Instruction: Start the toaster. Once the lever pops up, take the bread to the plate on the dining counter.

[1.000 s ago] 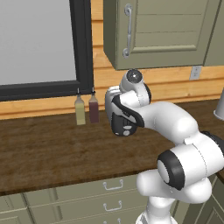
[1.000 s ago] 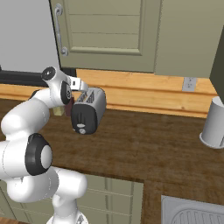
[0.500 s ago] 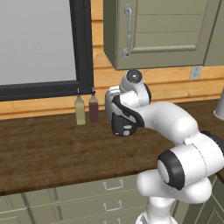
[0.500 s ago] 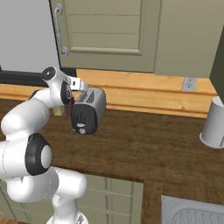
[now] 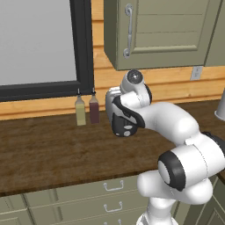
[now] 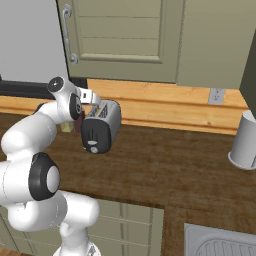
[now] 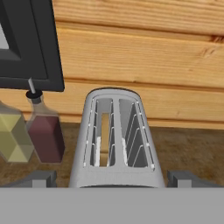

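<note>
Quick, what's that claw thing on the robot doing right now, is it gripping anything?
Gripper: open, holding nothing; its fingertips stand wide on either side above the toaster.

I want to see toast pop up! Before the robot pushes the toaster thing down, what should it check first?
1. Bread in a slot: ok. A pale slice stands in the left slot of the shiny silver two-slot toaster.
2. Gripper open: ok, fingertips spread wide on either side of the toaster.
3. Gripper near the toaster: ok, just above it.
4. Lever position: cannot tell; it is too small on the glossy black end panel.
5. Neighbours clear: ok, the olive bottle and the dark red bottle stand apart on the left.
</note>
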